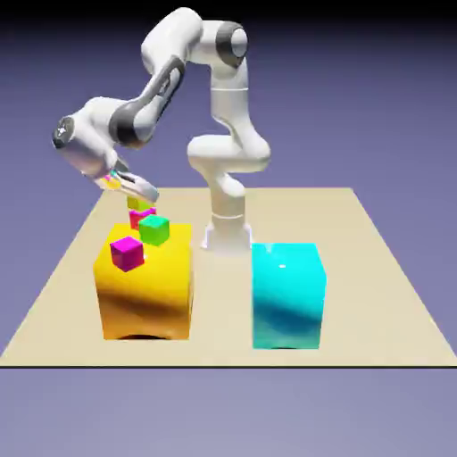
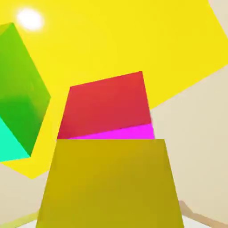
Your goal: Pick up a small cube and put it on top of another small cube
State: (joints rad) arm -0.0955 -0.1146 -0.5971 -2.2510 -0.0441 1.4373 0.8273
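A beige table [image 1: 375, 268] sits under a flat blue-violet backdrop. The yellow cube [image 1: 137, 203] sits squarely on the hot-pink cube [image 1: 140, 217], both on top of the big orange block [image 1: 147, 294], so by my reckoning the stack is made. The gripper [image 1: 134, 186] is down at the yellow cube; whether its jaws are apart I cannot tell. Close beside the stack sits a green cube [image 1: 153, 229], and nearer the block's front a magenta cube [image 1: 127, 253]. A cyan block [image 1: 287, 296] stands well apart.

Around me a plain blue-violet backdrop [image 1: 393, 98] darkens toward the top, and a flat beige table [image 1: 375, 294] lies evenly lit below.
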